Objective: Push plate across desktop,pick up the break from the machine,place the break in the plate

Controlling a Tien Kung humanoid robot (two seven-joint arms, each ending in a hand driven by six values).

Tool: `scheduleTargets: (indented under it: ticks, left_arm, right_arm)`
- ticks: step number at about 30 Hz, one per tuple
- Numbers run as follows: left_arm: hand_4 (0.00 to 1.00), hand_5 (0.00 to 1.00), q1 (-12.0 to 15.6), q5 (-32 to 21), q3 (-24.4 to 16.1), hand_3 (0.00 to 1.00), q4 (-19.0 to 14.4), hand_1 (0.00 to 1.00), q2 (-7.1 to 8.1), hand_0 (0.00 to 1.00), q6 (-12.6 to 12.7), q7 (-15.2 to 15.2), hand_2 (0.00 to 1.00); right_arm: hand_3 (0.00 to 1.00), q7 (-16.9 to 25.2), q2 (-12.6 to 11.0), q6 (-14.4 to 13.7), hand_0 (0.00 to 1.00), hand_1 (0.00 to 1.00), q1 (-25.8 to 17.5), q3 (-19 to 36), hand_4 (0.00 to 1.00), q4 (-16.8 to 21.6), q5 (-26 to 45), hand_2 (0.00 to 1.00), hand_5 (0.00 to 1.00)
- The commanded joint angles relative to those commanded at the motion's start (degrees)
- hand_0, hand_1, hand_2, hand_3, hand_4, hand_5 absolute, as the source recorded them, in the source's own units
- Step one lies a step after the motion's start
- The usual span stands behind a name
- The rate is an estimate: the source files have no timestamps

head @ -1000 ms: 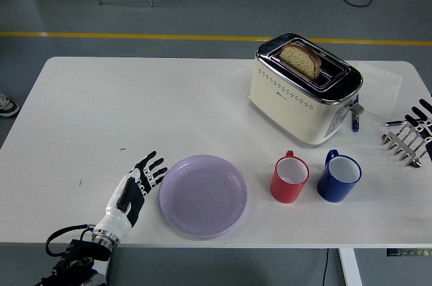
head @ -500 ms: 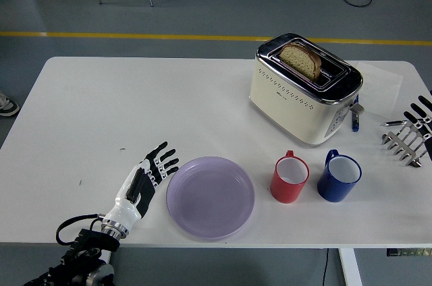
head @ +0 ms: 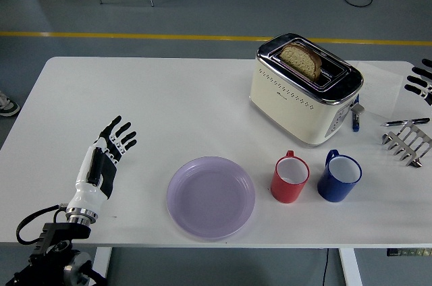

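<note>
Your left hand [head: 108, 153] sits over the near left part of the table [head: 135, 97], fingers spread and released, holding nothing. It is well apart from the plate [head: 210, 196], with bare tabletop between them. The plate is lilac, empty, and lies flat near the table's near edge, a little left of centre.

Your right hand [head: 420, 79] shows only at the right edge of the picture, over the far right of the table. You see a few dark fingertips, spread and holding nothing.

The toaster [head: 305, 90] stands on the far right half of the table, cream with a chrome top, set at an angle. One bread slice [head: 301, 61] stands upright in its near slot, the top half sticking out. The far slot looks empty.

Just right of the plate stands a red mug [head: 290, 179], handle pointing far. Just beside that, on its right, is a blue mug [head: 339, 177], handle also pointing far. Both look empty. The two mugs are close together but do not touch.

A metal toast rack [head: 408, 145] rests near the table's right edge, with a pen [head: 404, 123] lying just beyond it. A small blue item [head: 355, 119] lies by the toaster's right end.
</note>
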Motion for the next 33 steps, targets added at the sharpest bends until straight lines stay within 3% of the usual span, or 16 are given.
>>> scheduleTargets:
  ticks: [1, 2, 7, 8, 9, 12, 13, 14, 17, 22, 25, 31, 33]
  left_arm:
    - [0.502, 0.998, 0.2, 0.0, -0.8, 0.931, -0.2, 0.818, 0.12, 0.785, 0.1, 0.1, 0.888]
    - [0.506, 0.998, 0.7, 0.2, -2.1, 0.935, -0.5, 0.82, 0.41, 0.784, 0.3, 0.3, 0.897]
    - [0.506, 0.998, 1.8, 0.9, -5.8, 0.935, -1.2, 0.82, 0.54, 0.784, 0.8, 0.9, 0.897]
    - [0.508, 0.998, 1.7, 0.4, -6.4, 0.936, -1.0, 0.82, 0.45, 0.787, 0.7, 1.0, 0.899]
    - [0.508, 0.998, 1.6, 0.1, -6.8, 0.936, -0.9, 0.82, 0.36, 0.787, 0.7, 1.2, 0.899]
    - [0.508, 0.998, 1.5, 0.0, -7.0, 0.936, -0.8, 0.82, 0.28, 0.787, 0.6, 1.4, 0.899]
    - [0.508, 0.998, 1.5, 0.2, -6.8, 0.936, -1.0, 0.82, 0.08, 0.787, 0.8, 1.2, 0.899]
    - [0.506, 0.998, 1.5, 0.3, -6.6, 0.934, -1.1, 0.818, -0.07, 0.785, 0.9, 1.1, 0.898]
    - [0.506, 0.998, 1.4, 0.6, -6.4, 0.934, -1.4, 0.818, -0.29, 0.785, 1.0, 0.9, 0.898]
    - [0.514, 0.998, 0.7, 0.8, -5.5, 0.926, -1.3, 0.815, -0.26, 0.785, 1.4, 0.6, 0.896]
    - [0.514, 0.998, 0.4, 1.1, -5.1, 0.926, -1.3, 0.815, -0.43, 0.785, 1.6, 0.0, 0.896]
    - [0.51, 0.998, 0.4, 1.1, -3.4, 0.918, -0.7, 0.81, -1.26, 0.783, 1.7, 0.0, 0.891]
    - [0.511, 0.998, 0.4, 1.0, -3.0, 0.917, -0.6, 0.809, -1.2, 0.782, 1.7, 0.0, 0.89]
  right_arm:
    - [0.683, 0.1, -0.5, -0.2, 0.701, 0.651, 0.7, -0.5, 0.491, 0.1, -2.5, 0.669, 0.549]
    - [0.804, 0.1, -1.5, -1.2, 0.822, 0.774, 2.2, -1.7, 0.692, 0.1, -5.0, 0.819, 0.418]
    - [0.804, -2.1, -4.1, -5.1, 0.822, 0.774, 9.3, -7.4, 0.692, -1.5, -16.9, 0.819, 0.418]
    - [0.897, -3.3, -4.5, -5.9, 0.891, 0.839, 10.8, -8.9, 0.769, -2.5, -19.1, 0.91, 0.348]
    - [0.897, -4.8, -4.8, -6.5, 0.891, 0.839, 13.3, -11.3, 0.769, -3.7, -21.7, 0.91, 0.348]
    - [0.897, -5.7, -4.9, -6.7, 0.891, 0.839, 17.5, -14.3, 0.769, -4.7, -28.8, 0.91, 0.348]
    - [0.897, -6.3, -4.3, -7.2, 0.891, 0.839, 18.9, -15.7, 0.769, -6.0, -31.4, 0.91, 0.348]
    - [0.966, -6.7, -3.8, -7.5, 0.937, 0.874, 21.4, -18.2, 0.922, -8.0, -34.0, 0.931, 0.35]
    - [0.966, -7.3, -2.9, -7.4, 0.937, 0.874, 26.9, -22.4, 0.922, -11.0, -41.1, 0.931, 0.35]
    - [0.998, -11.5, 1.1, -5.6, 0.986, 0.914, 34.4, -28.9, 0.898, -17.4, -51.2, 0.969, 0.328]
    - [0.998, -13.2, 2.9, -3.6, 0.986, 0.914, 36.8, -31.9, 0.898, -20.7, -50.7, 0.969, 0.328]
    - [0.986, -13.8, 6.1, -3.2, 0.978, 0.902, 40.0, -35.7, 0.915, -24.6, -49.1, 0.946, 0.352]
    - [0.952, -13.7, 6.8, -3.0, 0.961, 0.866, 41.0, -36.2, 0.911, -25.6, -48.6, 0.89, 0.367]
